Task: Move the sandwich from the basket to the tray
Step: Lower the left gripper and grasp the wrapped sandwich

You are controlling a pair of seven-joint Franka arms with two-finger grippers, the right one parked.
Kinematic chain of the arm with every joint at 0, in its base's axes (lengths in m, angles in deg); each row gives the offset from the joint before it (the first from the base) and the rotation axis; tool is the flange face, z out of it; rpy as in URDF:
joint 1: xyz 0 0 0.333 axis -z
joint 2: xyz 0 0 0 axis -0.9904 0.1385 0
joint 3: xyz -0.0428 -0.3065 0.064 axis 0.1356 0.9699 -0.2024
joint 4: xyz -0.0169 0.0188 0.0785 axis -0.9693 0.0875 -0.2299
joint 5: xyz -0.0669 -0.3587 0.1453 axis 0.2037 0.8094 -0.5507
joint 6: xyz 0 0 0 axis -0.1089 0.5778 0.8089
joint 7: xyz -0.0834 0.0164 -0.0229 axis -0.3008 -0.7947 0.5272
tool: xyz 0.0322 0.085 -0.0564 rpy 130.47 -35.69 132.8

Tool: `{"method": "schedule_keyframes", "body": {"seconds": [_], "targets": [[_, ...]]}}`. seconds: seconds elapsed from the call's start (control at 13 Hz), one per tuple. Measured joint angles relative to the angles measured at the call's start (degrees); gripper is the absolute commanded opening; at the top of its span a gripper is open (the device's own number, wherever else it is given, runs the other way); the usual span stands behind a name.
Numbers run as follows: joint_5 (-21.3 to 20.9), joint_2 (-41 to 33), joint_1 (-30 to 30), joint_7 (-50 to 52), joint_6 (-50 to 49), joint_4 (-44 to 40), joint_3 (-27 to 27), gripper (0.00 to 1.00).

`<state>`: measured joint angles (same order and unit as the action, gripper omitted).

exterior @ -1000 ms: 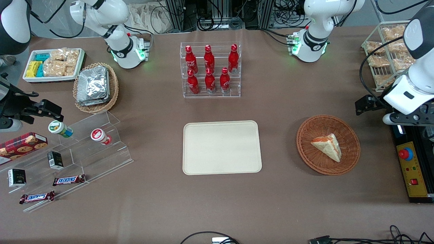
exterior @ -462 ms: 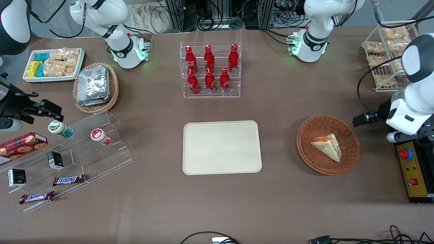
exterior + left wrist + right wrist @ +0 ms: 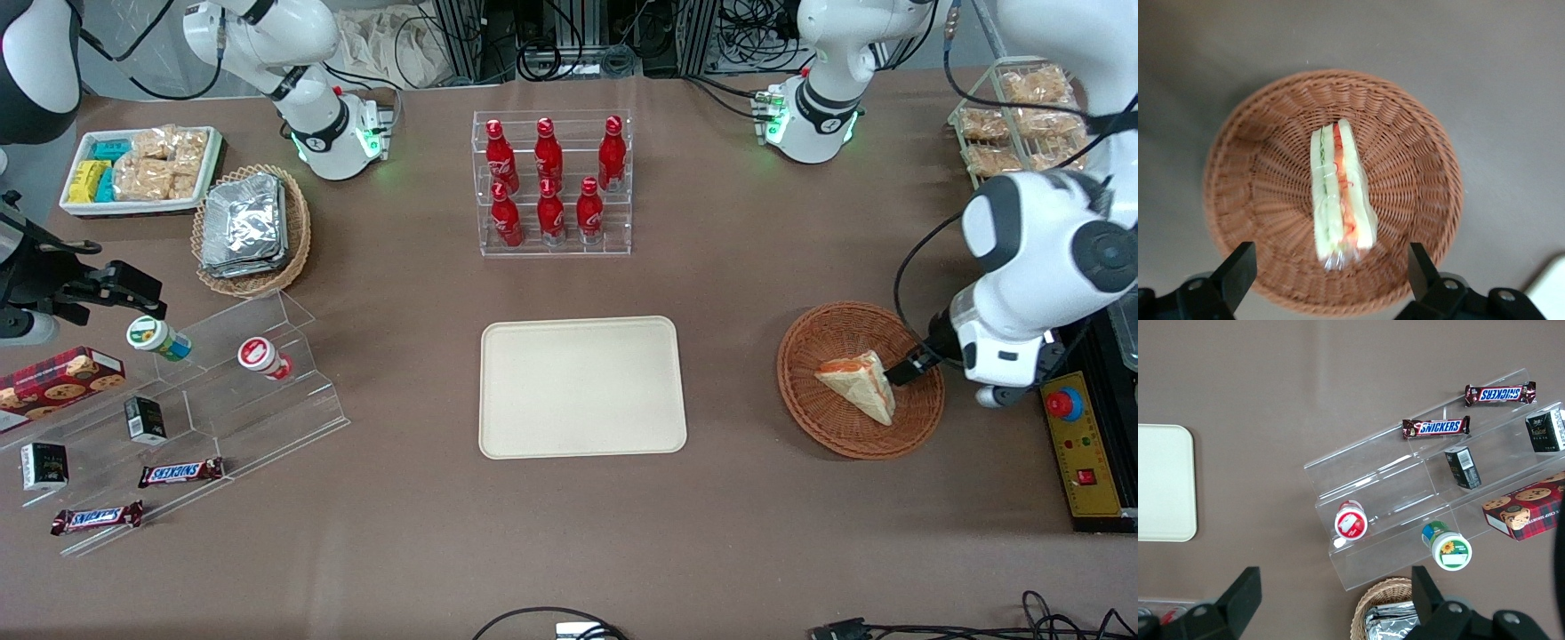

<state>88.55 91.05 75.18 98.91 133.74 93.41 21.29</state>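
Observation:
The sandwich (image 3: pixel 858 384), a pale wedge with orange-red and green filling, lies in the round reddish-brown basket (image 3: pixel 800 400) toward the working arm's end of the table. My gripper (image 3: pixel 911 366) hangs over the basket, above the sandwich and apart from it. In the left wrist view the gripper (image 3: pixel 1330 267) is open, its fingertips (image 3: pixel 1241 259) spread wider than the sandwich (image 3: pixel 1338 193), which rests wrapped in the middle of the basket (image 3: pixel 1231 173). The cream tray (image 3: pixel 582 387) lies bare at the table's middle, beside the basket.
A clear rack of red bottles (image 3: pixel 551 182) stands farther from the camera than the tray. A wire rack of bagged snacks (image 3: pixel 1013 133) and a yellow control box (image 3: pixel 1080 444) flank the working arm. A clear stepped stand with snacks (image 3: pixel 222 382) sits toward the parked arm's end.
The left arm has swung in from the table's end toward the basket, and its gripper now hangs over the basket. The sandwich, basket and tray have not moved.

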Motion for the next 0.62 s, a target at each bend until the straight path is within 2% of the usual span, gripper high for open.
{"method": "schedule_keyframes", "body": {"seconds": [0.23,0.54,0.62], "targets": [[-0.2,5.6,0.1,4.8,4.4,0.5,0.1,1.0],[-0.6,9.1,0.9,8.3,6.0,0.4,0.4,1.0],[-0.7,9.7,1.1,8.8,6.0,0.4,0.4,0.85]]}}
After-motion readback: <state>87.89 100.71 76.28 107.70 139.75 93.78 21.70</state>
